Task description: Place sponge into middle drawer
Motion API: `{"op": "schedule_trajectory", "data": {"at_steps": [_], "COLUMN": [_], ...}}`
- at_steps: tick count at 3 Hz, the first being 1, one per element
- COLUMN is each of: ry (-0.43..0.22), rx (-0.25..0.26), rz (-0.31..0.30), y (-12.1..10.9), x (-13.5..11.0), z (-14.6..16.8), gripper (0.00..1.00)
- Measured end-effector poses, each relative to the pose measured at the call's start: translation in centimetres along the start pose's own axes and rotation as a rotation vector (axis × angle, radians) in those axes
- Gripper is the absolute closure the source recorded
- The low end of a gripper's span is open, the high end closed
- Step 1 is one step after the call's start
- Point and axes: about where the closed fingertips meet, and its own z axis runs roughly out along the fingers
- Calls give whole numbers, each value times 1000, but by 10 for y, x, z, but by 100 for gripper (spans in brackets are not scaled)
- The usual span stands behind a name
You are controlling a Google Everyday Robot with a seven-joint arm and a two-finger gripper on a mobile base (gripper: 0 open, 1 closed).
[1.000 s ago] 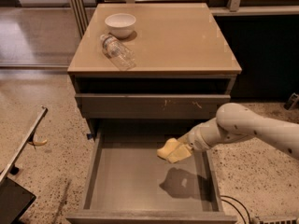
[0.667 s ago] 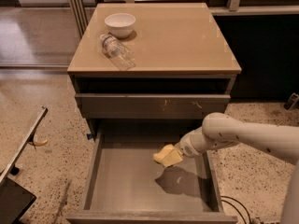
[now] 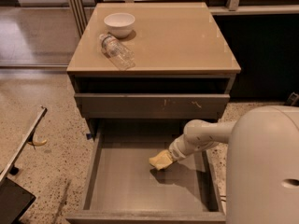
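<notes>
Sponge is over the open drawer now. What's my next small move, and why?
Probably just open the claw. It holds the pale yellow foam sponge low over the smooth floor of the wide grey middle drawer, well inside its side walls, so a release should drop it inside.

The single camera is sitting high in front of the cabinet (image 3: 177, 36), looking steeply down and away toward its far edge. It is standing near: the cabinet is filling most of the frame, with the top at the far side and the open drawer (image 3: 121, 190) at the near edge. The arm (image 3: 266, 171) is entering from the near right, bulking large beside the lens. The gripper (image 3: 172, 154) is hanging inside the drawer, right of centre.
</notes>
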Motion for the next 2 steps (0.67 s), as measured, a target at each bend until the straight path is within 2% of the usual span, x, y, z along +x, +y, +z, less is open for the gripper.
{"op": "schedule_trajectory", "data": {"at_steps": [1,2], "ry": [16,9], "rx": [-35,-97], "rz": [-8,-49], "y": [-8,-12], "x": [-5,-17], "z": [33,55], "gripper": [84,60]}}
